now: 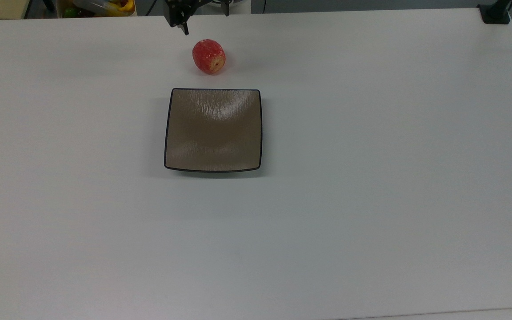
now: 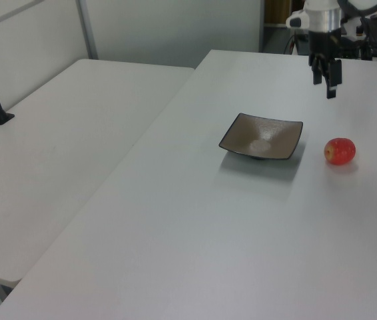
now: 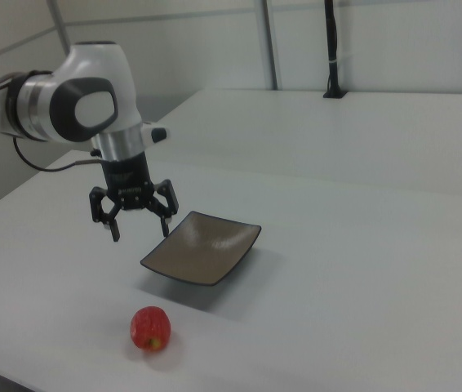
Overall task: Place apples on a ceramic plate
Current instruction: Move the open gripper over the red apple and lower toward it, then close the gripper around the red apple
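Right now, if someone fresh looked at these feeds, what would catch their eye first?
The red apple stands out, lying alone on the white table, apart from the plate. The square brown plate sits empty mid-table. Above them hangs the gripper, open and holding nothing, by the plate's left corner in the right view.

glossy streaked ceramic plate [image 1: 213, 130]; speckled apple [image 1: 209, 56]; matt smooth table [image 1: 371, 178].

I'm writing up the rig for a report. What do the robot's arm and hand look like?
The arm has glossy white rounded shells with dark grey joint caps and black rings between segments, and a thin black cable trailing below it. A silver-grey wrist collar leads to the hand, which is black, with two slim black fingers on angular black brackets.
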Available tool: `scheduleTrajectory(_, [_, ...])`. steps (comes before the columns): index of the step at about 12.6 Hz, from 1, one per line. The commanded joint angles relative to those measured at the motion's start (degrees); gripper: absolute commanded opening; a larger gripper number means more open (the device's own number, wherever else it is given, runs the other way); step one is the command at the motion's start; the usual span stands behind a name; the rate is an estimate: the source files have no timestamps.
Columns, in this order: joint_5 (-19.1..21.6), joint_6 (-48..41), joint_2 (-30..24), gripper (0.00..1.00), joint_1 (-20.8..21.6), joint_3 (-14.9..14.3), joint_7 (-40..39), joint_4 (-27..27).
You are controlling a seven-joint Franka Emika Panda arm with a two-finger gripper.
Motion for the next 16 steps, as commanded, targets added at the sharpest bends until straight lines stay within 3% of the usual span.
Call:
scheduleTrajectory(1, [-1.6,5.8,-2.0,1.00,0.4,0.1,-1.5,-7.7])
scheduleTrajectory(5, [-2.2,15.4,-8.2,1.00,0.7,0.1,2.2,-22.2])
scheduleTrajectory(9, [-4.3,19.9,-7.0,1.00,0.6,0.0,2.2,-25.4])
scheduleTrajectory(13, [-6.5,22.1,-2.6,1.00,0.7,0.0,2.2,-25.4])
scheduleTrajectory(16, [-10.8,22.8,2.3,1.00,2.4,0.0,3.6,-24.8])
